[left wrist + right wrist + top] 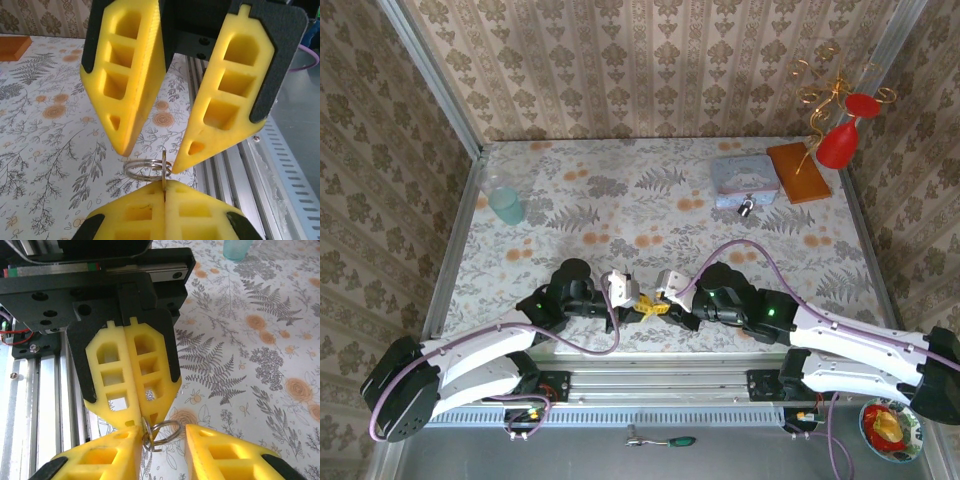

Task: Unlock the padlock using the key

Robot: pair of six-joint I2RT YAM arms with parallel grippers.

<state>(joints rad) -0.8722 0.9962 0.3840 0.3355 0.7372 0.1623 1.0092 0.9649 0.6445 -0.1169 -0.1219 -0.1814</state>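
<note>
My left gripper [638, 303] and right gripper [666, 305] meet tip to tip near the table's front edge. In the left wrist view the left gripper [165, 186] is shut on the key [164, 167], whose head and silvery ring [142, 169] stick out past the tips. The right gripper [152, 159] stands open around that ring. Seen from the right wrist, the right gripper [162, 436] is open, the key's head [148, 432] rests against its left finger, and the ring [167, 430] sits in the gap. The padlock [746, 208] lies far back on the right.
A pale blue tin [743, 176] sits just behind the padlock, an orange block [798, 171] beside it, and a red goblet [840, 142] at the back right corner. A green glass cup [505, 204] stands at the back left. The metal rail [650, 380] runs along the front edge.
</note>
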